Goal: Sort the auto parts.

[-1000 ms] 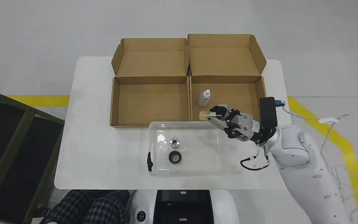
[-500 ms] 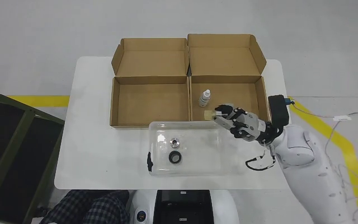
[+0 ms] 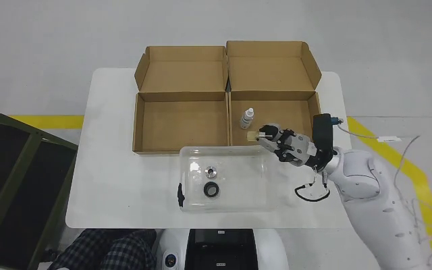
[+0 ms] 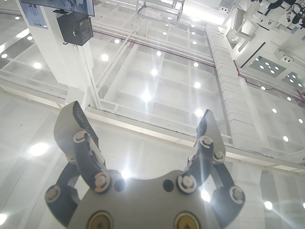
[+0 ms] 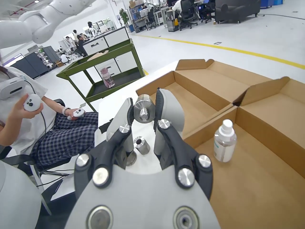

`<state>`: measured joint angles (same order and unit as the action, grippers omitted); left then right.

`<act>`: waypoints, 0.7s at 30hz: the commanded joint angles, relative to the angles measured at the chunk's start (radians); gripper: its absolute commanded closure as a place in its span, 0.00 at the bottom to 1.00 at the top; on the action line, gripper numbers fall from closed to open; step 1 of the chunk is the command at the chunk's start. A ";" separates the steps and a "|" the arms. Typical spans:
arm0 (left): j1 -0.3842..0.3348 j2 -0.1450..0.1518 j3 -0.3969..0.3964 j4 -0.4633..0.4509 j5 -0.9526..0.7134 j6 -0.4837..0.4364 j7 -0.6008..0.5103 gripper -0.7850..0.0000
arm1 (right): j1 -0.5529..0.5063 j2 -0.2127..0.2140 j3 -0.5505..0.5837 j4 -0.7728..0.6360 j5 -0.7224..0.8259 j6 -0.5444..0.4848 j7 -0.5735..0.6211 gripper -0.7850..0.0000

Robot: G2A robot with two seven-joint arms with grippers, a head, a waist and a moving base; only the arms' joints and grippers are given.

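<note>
My right gripper is shut on a small metal cylinder, held above the front edge of the right cardboard box. From above, that gripper hovers near a small white spray bottle standing inside the same box. The bottle is upright. Two parts lie in the clear plastic tray: a metal cylinder and a black ring. A metal cylinder also sits below the held one. My left gripper is open, pointing up at the ceiling, holding nothing.
A second cardboard box stands to the left of the first, both with lids folded back. A small black part rests at the tray's left edge. The white table is bare on its left side.
My right gripper, still holding the metal cylinder, has shifted slightly toward the right box and away from the tray. The wrist has turned a little.
</note>
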<state>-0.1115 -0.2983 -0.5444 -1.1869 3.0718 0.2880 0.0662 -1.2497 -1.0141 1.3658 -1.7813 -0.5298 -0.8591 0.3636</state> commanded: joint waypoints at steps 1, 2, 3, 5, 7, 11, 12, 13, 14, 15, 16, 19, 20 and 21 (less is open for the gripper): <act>0.000 0.000 0.000 0.000 0.000 0.000 0.000 0.00 | -0.004 0.002 0.011 0.011 -0.039 0.011 0.003 1.00; 0.000 0.000 0.000 0.000 0.000 0.000 0.000 0.00 | -0.006 0.003 0.019 0.017 -0.061 0.019 0.005 1.00; 0.000 0.000 0.000 0.000 0.000 0.000 0.000 0.00 | -0.010 0.004 0.025 0.022 -0.082 0.027 0.005 1.00; 0.000 0.000 0.000 0.000 0.000 0.000 0.000 0.00 | -0.018 0.006 0.038 0.033 -0.119 0.049 0.002 1.00; 0.000 0.000 0.000 0.000 0.000 0.000 0.000 0.00 | -0.024 0.007 0.047 0.043 -0.152 0.068 -0.001 1.00; 0.000 0.000 0.000 0.000 0.000 0.000 0.000 0.00 | -0.016 0.008 0.048 0.070 -0.206 0.107 0.007 1.00; 0.000 0.000 0.000 0.000 0.000 0.000 0.000 0.00 | -0.010 0.007 0.045 0.079 -0.218 0.118 0.011 1.00; 0.000 0.000 0.000 0.000 0.000 0.000 0.000 0.00 | -0.001 0.007 0.041 0.086 -0.233 0.129 0.017 1.00; 0.000 0.000 0.000 0.000 0.000 0.000 0.000 0.00 | 0.007 0.007 0.036 0.092 -0.248 0.141 0.023 1.00; 0.000 0.000 0.000 0.000 0.000 0.000 0.000 0.00 | 0.017 0.006 0.029 0.096 -0.264 0.151 0.029 1.00; 0.000 0.000 0.000 0.000 0.000 0.000 0.000 0.00 | 0.026 0.005 0.022 0.100 -0.282 0.162 0.036 1.00; 0.000 0.000 0.000 0.000 0.000 0.000 0.000 0.00 | 0.056 0.002 -0.006 0.106 -0.332 0.194 0.057 1.00; 0.000 0.000 0.000 0.000 0.000 0.000 0.000 0.00 | 0.066 0.001 -0.016 0.109 -0.347 0.205 0.062 1.00; 0.000 0.000 0.000 0.000 0.000 0.000 0.000 0.00 | 0.075 0.000 -0.025 0.114 -0.358 0.216 0.066 1.00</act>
<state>-0.1115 -0.2983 -0.5444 -1.1869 3.0718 0.2880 0.0662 -1.1842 -1.0131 1.3496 -1.6719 -0.8764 -0.6540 0.4260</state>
